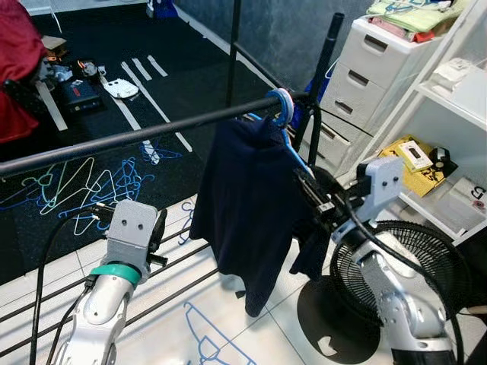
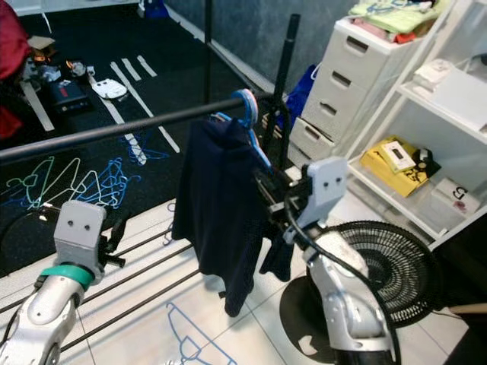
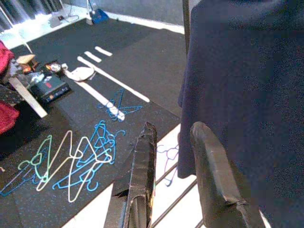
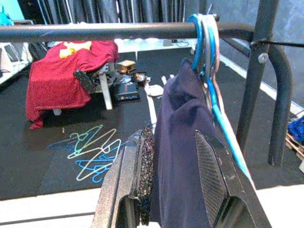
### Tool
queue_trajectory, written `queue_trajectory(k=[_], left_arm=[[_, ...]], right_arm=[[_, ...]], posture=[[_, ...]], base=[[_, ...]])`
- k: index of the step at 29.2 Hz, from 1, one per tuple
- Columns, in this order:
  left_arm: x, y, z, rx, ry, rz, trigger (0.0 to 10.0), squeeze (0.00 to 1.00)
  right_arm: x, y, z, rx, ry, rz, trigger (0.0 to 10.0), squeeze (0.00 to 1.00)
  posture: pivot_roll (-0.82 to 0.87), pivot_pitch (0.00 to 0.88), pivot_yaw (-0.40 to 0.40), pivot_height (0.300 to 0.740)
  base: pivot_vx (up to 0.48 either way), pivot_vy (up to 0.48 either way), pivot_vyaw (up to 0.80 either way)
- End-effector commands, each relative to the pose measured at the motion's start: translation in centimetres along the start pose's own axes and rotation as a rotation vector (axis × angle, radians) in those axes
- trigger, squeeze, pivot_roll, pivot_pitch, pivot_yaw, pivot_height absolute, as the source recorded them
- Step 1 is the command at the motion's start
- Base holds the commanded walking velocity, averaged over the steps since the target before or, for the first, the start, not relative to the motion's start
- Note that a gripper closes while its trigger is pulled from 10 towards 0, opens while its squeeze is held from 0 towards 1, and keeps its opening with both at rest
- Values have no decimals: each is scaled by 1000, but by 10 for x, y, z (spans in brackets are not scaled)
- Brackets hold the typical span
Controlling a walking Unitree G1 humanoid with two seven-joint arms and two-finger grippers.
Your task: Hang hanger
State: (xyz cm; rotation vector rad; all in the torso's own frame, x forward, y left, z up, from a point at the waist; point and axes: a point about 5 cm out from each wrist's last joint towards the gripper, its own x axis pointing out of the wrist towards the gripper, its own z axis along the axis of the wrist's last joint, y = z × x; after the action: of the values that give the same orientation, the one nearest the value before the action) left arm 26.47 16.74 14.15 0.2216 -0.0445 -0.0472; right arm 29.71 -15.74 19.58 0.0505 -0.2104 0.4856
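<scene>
"The blue hanger [image 1: 283, 106] is hooked over the rail [image 1: 137, 137], dark shirt [image 1: 251, 205] hanging from it."

"And the right hand [image 4: 175, 190] is part open around the shirt, maybe pinching it; hard to tell. If it pulls away snagged, the hanger slides off."

"The left hand [image 3: 175, 185] hangs low, part open, empty."

Silver arms, grey boxy wrists, black cables, a teal band on the left arm [image 1: 114, 271].
</scene>
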Motion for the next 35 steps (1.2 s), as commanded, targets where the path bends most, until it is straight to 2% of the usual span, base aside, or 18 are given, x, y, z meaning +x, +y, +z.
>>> queue_trajectory(k=[1,5,6,7,8,9,10,14,17,18,19,22,24,28,30,35], left_arm=[[-2,-2,-1,-1,13,-18,10000,0],[-2,-2,-1,1,13,-21,10000,0],[-2,-1,0,3,13,-23,10000,0],[-2,-1,0,3,13,-23,10000,0],[-2,0,1,6,12,-25,10000,0],[-2,0,1,6,12,-25,10000,0],[-2,1,2,10,10,-27,10000,0],[-2,2,3,13,9,-28,10000,0],[-3,6,5,30,9,-32,10000,0],[-4,8,6,35,9,-32,10000,0],[-4,9,6,39,8,-30,10000,0],[-5,11,7,42,7,-21,10000,0],[-8,13,8,45,11,-12,10000,0],[-9,13,8,46,11,-10,10000,0],[-11,16,9,56,15,-6,10000,0],[-10,17,10,63,15,-9,10000,0]], right_arm=[[-2,-4,-3,-16,27,1,10000,0],[3,-8,-1,-30,24,-17,10000,0],[8,-15,-1,-56,28,-62,10000,635],[8,-15,-1,-56,28,-62,10000,635],[15,-24,-2,-72,33,-120,10000,1000],[15,-24,-2,-72,33,-120,10000,1000],[24,-37,-1,-73,38,-179,10000,1000],[28,-42,0,-56,35,-185,10000,1000],[47,-37,4,-21,58,-9,10000,1000],[52,-35,5,-32,73,46,10000,659],[55,-35,6,-47,89,85,10000,0],[62,-39,9,-79,104,107,10000,0],[68,-48,11,-97,116,84,10000,0],[71,-54,11,-121,133,53,10000,0],[76,-68,10,-232,174,-23,10000,0],[79,-74,13,-266,185,-23,10000,0]], posture=[[10,73,27,740],[16,81,33,740],[21,91,38,740],[21,91,38,740],[25,92,40,740],[25,92,40,740],[40,99,45,740],[40,99,45,740],[64,126,54,740],[74,132,48,740],[77,132,46,740],[88,133,41,740],[104,135,38,740],[117,138,39,740],[128,134,47,740],[131,130,52,740]], base=[[0,0,0],[0,0,0],[0,0,0],[0,0,0],[0,0,0],[0,0,0],[0,0,0],[0,0,0],[0,0,0],[0,0,0],[0,0,0],[0,0,0],[0,0,0],[0,0,0],[0,0,0],[0,0,0]])
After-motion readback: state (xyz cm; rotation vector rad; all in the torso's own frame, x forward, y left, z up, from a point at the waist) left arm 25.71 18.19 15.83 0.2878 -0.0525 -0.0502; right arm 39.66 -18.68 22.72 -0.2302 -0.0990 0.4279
